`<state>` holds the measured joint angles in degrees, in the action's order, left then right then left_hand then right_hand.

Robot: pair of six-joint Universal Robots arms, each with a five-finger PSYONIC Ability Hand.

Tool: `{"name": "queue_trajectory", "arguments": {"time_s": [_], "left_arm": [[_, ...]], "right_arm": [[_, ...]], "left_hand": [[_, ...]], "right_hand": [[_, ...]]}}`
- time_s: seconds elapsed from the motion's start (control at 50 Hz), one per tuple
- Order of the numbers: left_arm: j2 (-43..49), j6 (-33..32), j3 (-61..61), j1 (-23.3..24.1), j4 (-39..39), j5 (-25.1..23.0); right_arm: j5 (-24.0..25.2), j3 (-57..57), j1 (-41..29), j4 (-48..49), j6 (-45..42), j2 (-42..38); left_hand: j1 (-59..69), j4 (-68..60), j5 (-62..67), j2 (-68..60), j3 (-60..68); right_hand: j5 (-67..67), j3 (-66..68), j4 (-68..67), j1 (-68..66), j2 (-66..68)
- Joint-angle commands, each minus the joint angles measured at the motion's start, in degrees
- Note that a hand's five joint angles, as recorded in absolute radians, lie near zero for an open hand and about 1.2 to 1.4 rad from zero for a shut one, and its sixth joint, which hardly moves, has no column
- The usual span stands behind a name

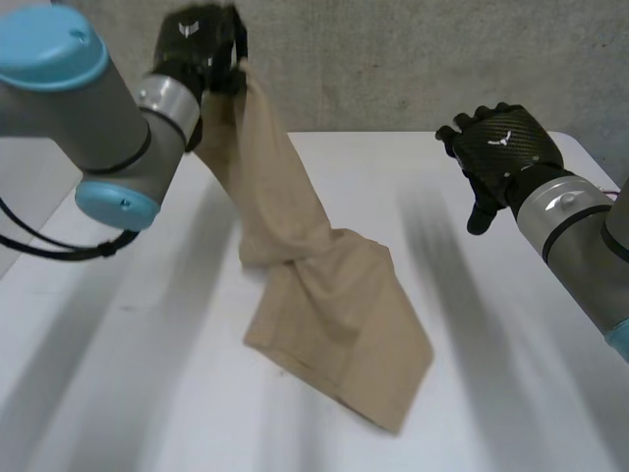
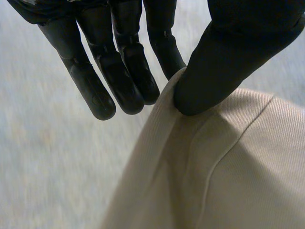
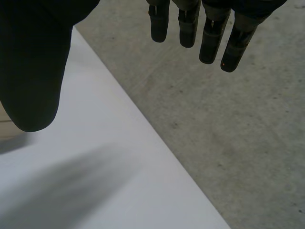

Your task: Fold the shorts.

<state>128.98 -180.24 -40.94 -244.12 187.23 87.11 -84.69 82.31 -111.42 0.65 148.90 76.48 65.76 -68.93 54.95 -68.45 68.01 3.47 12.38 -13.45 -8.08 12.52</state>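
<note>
White surface [image 1: 118, 393] holds the low end of the tan shorts [image 1: 334, 305]. My left hand [image 1: 201, 44] pinches their top up high. Off to the side of the shorts, my right hand [image 1: 501, 147] hangs with loose fingers [image 3: 209, 43].

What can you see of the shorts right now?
The shorts are plain tan cloth with a fine woven look and a stitched seam. The left robot hand pinches one edge between thumb and fingers and holds it high, so the cloth hangs down in a twisted, slanting strip. The lower part lies rumpled on the white table. Nothing else touches them.
</note>
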Motion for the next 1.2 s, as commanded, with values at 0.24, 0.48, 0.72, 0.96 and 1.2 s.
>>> {"name": "queue_trajectory", "arguments": {"time_s": [0.24,0.48,0.72,0.96,1.2], "left_arm": [[-10.24,-0.03,-14.85,16.13,9.56,-3.09],[-26.22,-1.34,-36.99,16.57,4.3,-3.18],[-32.22,-9.95,-49.84,16.75,2.7,-2.48],[-28.79,-10.92,-49.67,16.75,2.79,2.27],[-29.23,-10.75,-48.18,16.57,2.88,3.24]], "right_arm": [[-11.82,-1.36,4.1,5.32,2.98,2.98],[2.57,-1.01,4.2,1.56,2.45,2.54],[13.76,-3.03,4.55,-14.27,11.57,-1.77],[12.8,0.56,6.83,-14.98,31.63,-0.72],[6.21,12.25,4.29,-4.71,37.6,-3.87]], "left_hand": [[14.24,-11.07,15.05,-11.55,11.99],[14.24,-11.07,15.05,-11.55,11.99],[14.24,-11.07,15.05,-11.55,11.99],[14.24,-11.07,15.05,-11.55,11.99],[14.24,-11.07,15.05,-11.55,11.99]], "right_hand": [[-3.47,-2.38,3.45,-1.92,-2.52],[-3.47,-2.38,3.45,-1.92,-2.52],[-3.47,-2.38,3.45,-1.92,-2.52],[-3.47,-2.38,3.45,-1.92,-2.52],[-3.47,-2.38,3.45,-1.92,-2.52]]}}
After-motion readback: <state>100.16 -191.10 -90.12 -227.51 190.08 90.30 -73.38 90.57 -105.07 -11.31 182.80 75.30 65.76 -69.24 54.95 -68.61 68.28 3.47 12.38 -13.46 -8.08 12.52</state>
